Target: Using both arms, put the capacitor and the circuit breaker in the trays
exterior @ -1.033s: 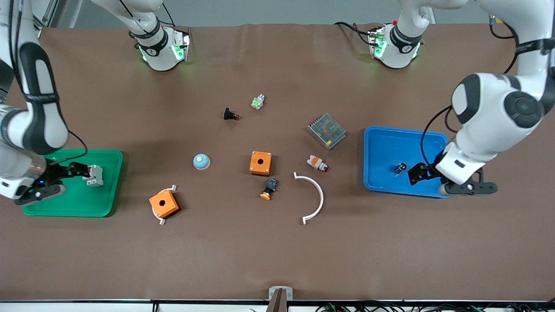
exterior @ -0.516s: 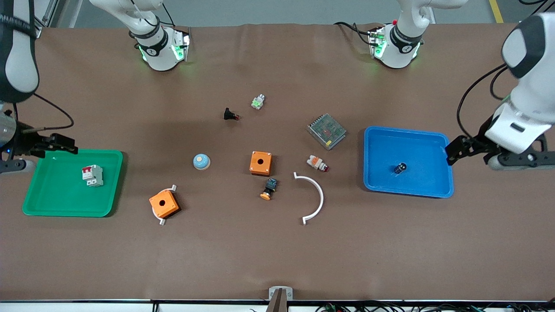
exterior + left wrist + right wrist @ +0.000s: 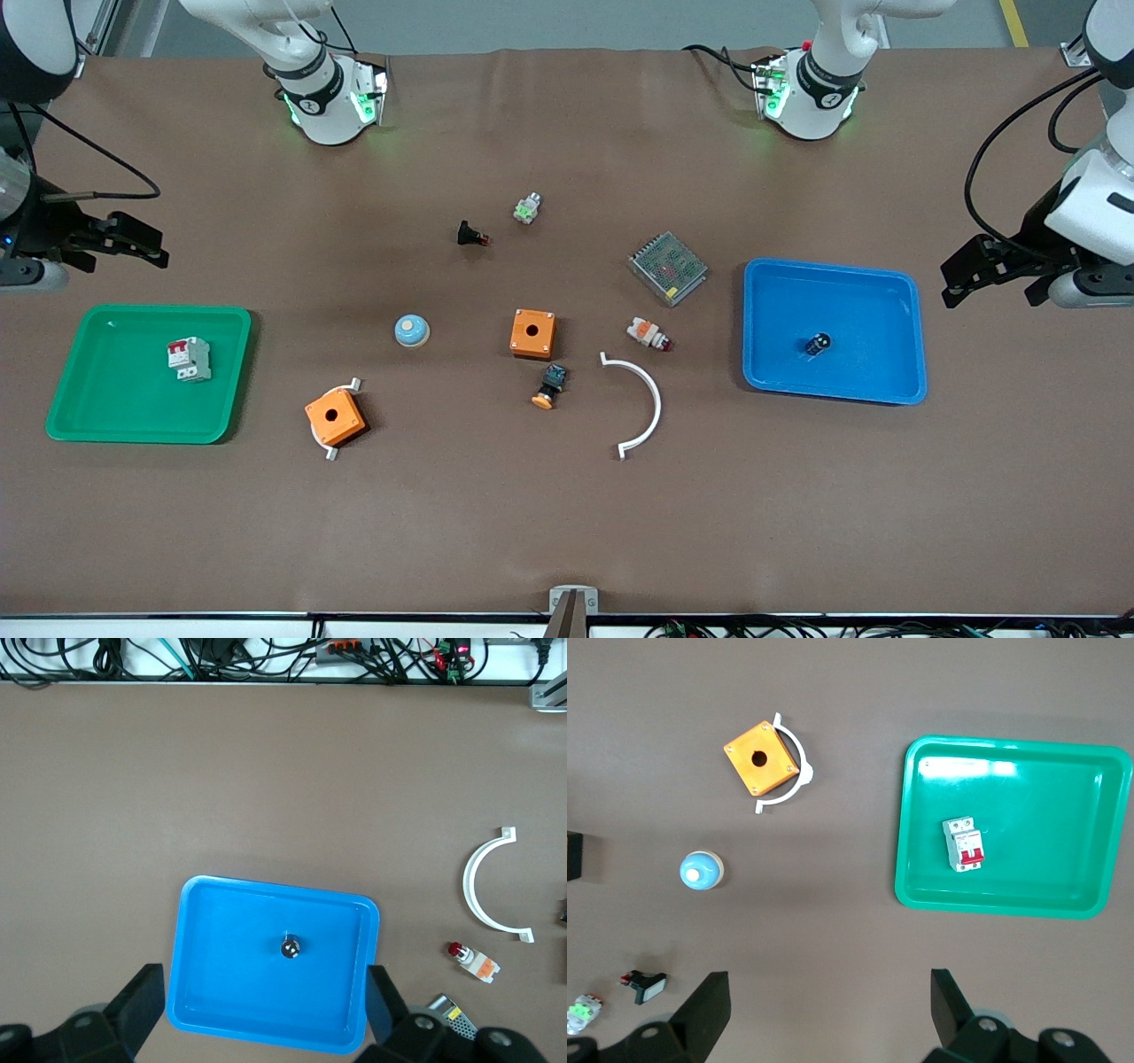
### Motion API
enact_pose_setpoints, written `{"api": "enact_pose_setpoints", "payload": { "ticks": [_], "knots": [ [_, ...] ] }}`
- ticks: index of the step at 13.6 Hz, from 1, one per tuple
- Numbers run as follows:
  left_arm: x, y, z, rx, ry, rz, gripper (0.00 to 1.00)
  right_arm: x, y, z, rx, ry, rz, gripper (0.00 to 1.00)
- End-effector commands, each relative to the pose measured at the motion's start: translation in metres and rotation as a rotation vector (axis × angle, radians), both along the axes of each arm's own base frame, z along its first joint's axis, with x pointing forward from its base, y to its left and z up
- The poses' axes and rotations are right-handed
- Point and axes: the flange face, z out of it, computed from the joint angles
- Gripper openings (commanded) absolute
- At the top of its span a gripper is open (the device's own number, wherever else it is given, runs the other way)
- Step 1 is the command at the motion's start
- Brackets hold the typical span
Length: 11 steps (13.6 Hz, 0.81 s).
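Note:
The capacitor (image 3: 817, 344), a tiny black cylinder with a pale top mark, lies in the blue tray (image 3: 895, 292); it also shows in the left wrist view (image 3: 290, 947) inside the blue tray (image 3: 213, 992). The circuit breaker (image 3: 189, 358), white with red toggles, lies in the green tray (image 3: 106, 408); the right wrist view shows the breaker (image 3: 963, 843) in the green tray (image 3: 1028, 771). My left gripper (image 3: 957, 273) is open and empty, raised beside the blue tray at the left arm's end. My right gripper (image 3: 142, 241) is open and empty, raised beside the green tray.
Between the trays lie two orange boxes (image 3: 532, 333) (image 3: 335, 416), a white curved bracket (image 3: 654, 403), a blue dome (image 3: 412, 330), a black push-button with an orange cap (image 3: 548, 386), a white-and-orange part (image 3: 647, 334), a metal mesh box (image 3: 668, 268), a black red-tipped part (image 3: 470, 235) and a green-and-white part (image 3: 527, 209).
Both grippers have let go and lifted away from their trays, toward the table's ends and the bases' side. The capacitor and the breaker stay in their trays.

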Motion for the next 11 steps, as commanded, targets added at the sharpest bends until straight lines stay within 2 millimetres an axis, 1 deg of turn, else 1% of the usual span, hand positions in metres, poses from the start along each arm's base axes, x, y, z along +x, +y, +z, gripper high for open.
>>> {"api": "enact_pose_setpoints", "payload": {
  "ticks": [1,2,3,5,6,7,8,9,10,11],
  "knots": [
    [0.000,0.004,0.009,0.017,0.001,-0.023,1.00,0.002,0.002,0.014,-0.001,-0.006,-0.021,1.00],
    [0.000,0.012,0.009,0.017,0.001,-0.015,1.00,0.002,0.003,0.013,-0.001,0.002,-0.023,1.00],
    [0.000,0.010,0.009,0.012,0.002,-0.023,1.00,0.000,0.005,0.013,-0.001,0.010,-0.035,1.00],
    [-0.002,-0.003,0.010,0.012,0.000,-0.049,1.00,-0.006,0.019,0.020,-0.002,0.018,-0.047,1.00],
    [-0.002,-0.006,0.011,0.011,-0.003,-0.053,1.00,-0.009,0.024,0.023,-0.003,0.017,-0.077,1.00],
    [-0.006,-0.005,0.017,0.016,-0.010,-0.063,1.00,-0.012,0.028,0.027,-0.003,0.019,-0.091,1.00],
    [-0.015,-0.005,0.022,0.021,0.002,-0.085,1.00,-0.013,0.029,0.028,-0.001,0.019,-0.090,1.00],
    [-0.020,-0.014,0.021,0.022,0.018,-0.101,1.00,-0.015,0.028,0.030,0.000,0.017,-0.090,1.00],
    [-0.023,-0.018,0.023,0.020,0.015,-0.102,1.00,-0.019,0.028,0.034,0.001,0.014,-0.089,1.00],
    [-0.025,-0.018,0.024,0.022,0.013,-0.104,1.00,-0.022,0.028,0.036,0.001,0.017,-0.089,1.00]
  ]
}}
